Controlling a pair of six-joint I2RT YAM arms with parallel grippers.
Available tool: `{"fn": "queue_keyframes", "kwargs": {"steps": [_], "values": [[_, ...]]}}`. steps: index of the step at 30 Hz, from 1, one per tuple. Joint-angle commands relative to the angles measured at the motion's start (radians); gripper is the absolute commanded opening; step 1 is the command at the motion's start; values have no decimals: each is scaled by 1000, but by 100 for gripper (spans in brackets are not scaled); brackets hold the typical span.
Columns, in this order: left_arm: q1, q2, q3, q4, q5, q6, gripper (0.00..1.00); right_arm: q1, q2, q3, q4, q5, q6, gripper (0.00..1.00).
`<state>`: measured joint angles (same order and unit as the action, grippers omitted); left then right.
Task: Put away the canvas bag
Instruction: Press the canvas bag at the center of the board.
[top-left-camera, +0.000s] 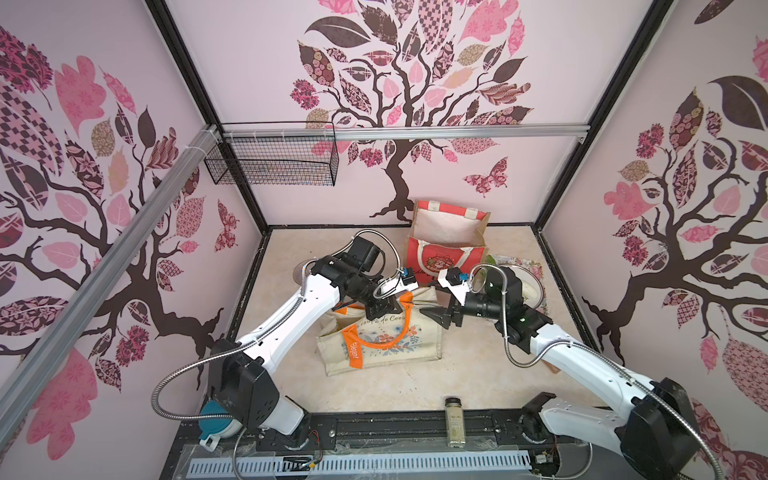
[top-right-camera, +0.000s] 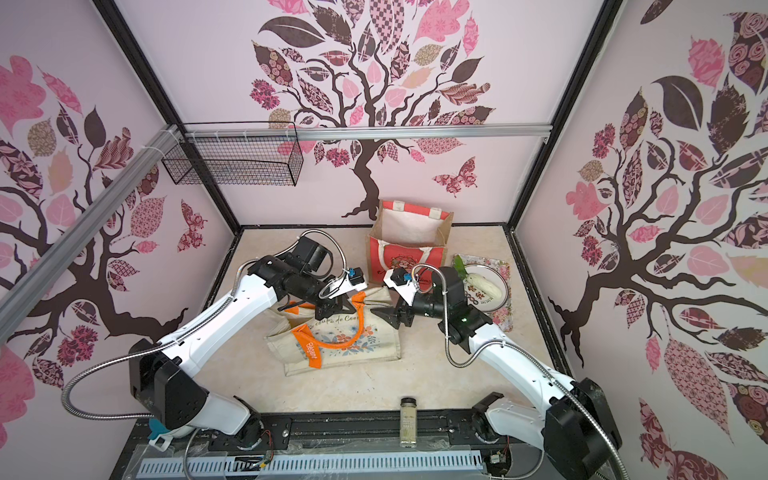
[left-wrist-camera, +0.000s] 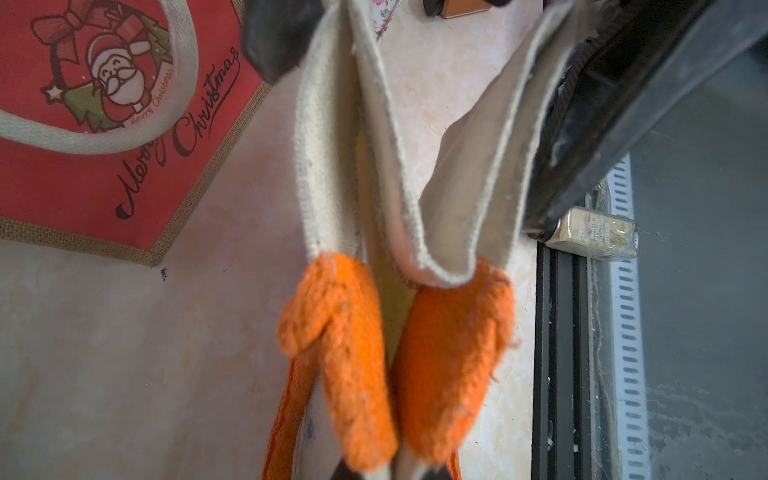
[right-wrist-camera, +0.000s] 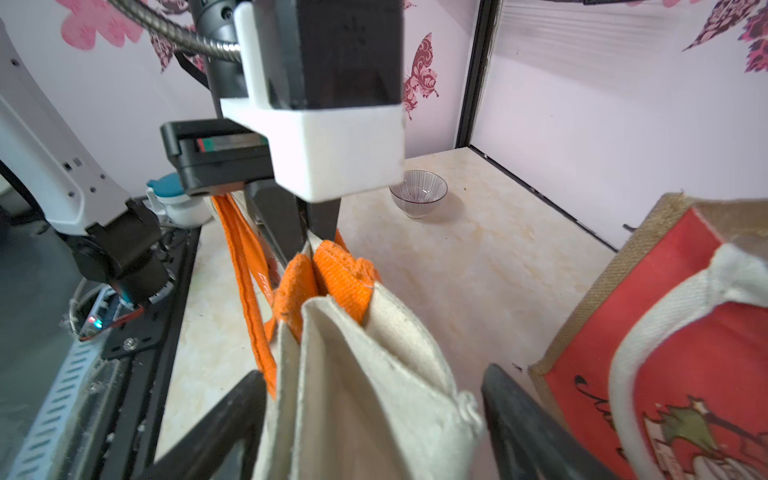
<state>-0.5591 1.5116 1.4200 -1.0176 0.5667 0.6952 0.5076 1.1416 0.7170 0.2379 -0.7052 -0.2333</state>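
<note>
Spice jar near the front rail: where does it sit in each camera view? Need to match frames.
Top view: spice jar, bottom centre.
Top view: bottom centre again.
Left wrist: right of centre.
Right wrist: not in it.
Shared landmark: red Christmas bag, visible in all four.

pale marble tabletop (top-left-camera: 478, 374) carries canvas bag (top-left-camera: 386, 345), red christmas bag (top-left-camera: 444, 253), floral tray (top-right-camera: 500, 270) (glass bowl (right-wrist-camera: 419, 193) too).

Cream, orange-handled canvas bag (top-left-camera: 386, 345) lies slumped, rim lifted.
</note>
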Motion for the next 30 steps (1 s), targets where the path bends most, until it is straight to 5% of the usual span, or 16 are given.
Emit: {"fn": "queue_keyframes", "kwargs": {"steps": [1, 3, 9, 14, 16, 18, 19, 24, 30], "values": [[-4, -49, -1, 64, 16, -18, 0, 0, -7, -19, 82, -30, 23, 71], [-3, -54, -4, 73, 24, -24, 0, 0, -3, -29, 85, -29, 26, 60], [-4, -52, -10, 77, -9, -32, 0, 0, -8, -88, 136, 6, 24, 0], [-3, -60, -26, 132, -48, -74, 5, 0, -22, -121, 160, 28, 28, 0], [-2, -69, -17, 158, -72, -111, 24, 0, -18, -124, 156, 29, 27, 0], [-2, -82, -9, 177, -70, -125, 59, 0, -20, -133, 164, 33, 29, 0], [-2, -91, -5, 186, -59, -130, 68, 0, -24, -138, 168, 36, 29, 0], [-21, -97, 19, 216, 13, -141, 81, 0, -36, -151, 172, 35, 31, 0], [-128, 41, 91, 135, -126, -56, 83, 0, -44, -175, 222, 22, 52, 0]]}}
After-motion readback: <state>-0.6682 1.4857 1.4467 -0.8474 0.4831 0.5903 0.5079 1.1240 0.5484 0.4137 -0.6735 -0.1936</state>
